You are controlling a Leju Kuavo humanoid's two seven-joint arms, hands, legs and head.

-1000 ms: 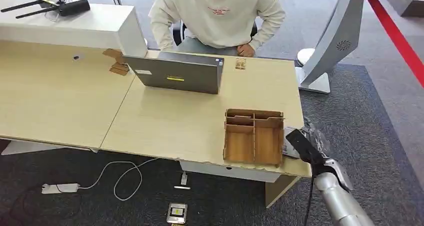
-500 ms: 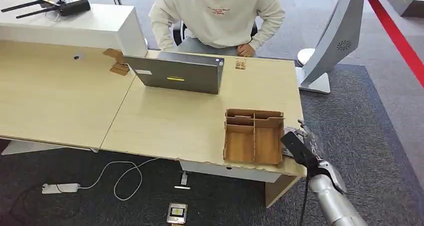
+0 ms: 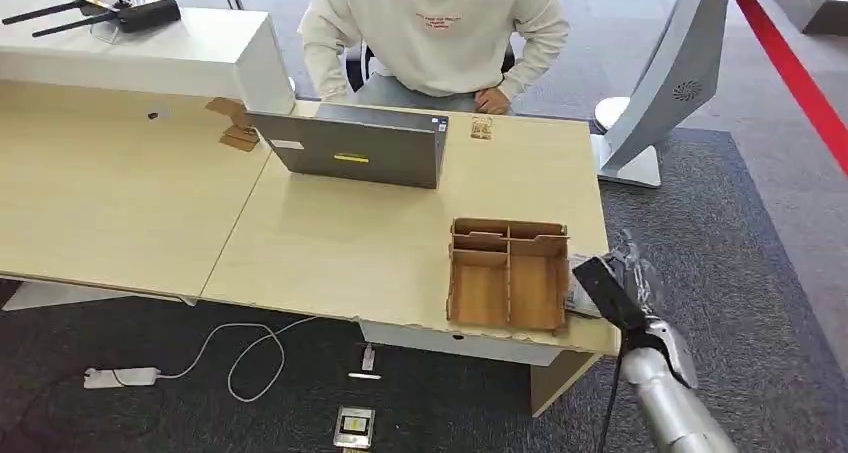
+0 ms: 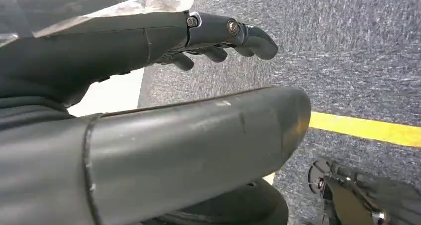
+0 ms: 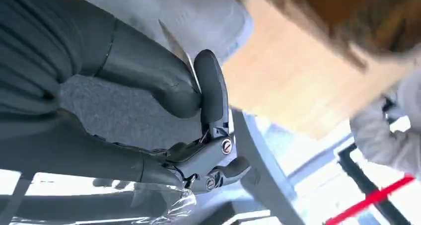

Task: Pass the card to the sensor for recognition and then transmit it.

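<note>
A pale grey sensor [image 3: 579,299] lies at the table's right front corner, just right of the wooden divided tray [image 3: 508,273]. My right hand [image 3: 614,295] reaches over the table's right edge to it. In the right wrist view the thumb and a dark finger [image 5: 211,86] meet on the card's [image 5: 198,11] thin edge, pinching it clear of the table. My left hand [image 4: 149,86] hangs above the grey carpet with its fingers [image 4: 233,34] stretched out and apart from the thumb, holding nothing.
A person in a cream sweatshirt [image 3: 435,28] sits behind the table [image 3: 340,253], facing a grey laptop [image 3: 350,148]. A small wooden block [image 3: 481,128] stands near the person's hand. A white raised counter [image 3: 150,53] carries a black router. A small device [image 3: 353,427] and cables lie on the floor.
My right hand moved left with the card over the sensor toward the tray, then drew back a little to the right. The sensor lies about where it did.
</note>
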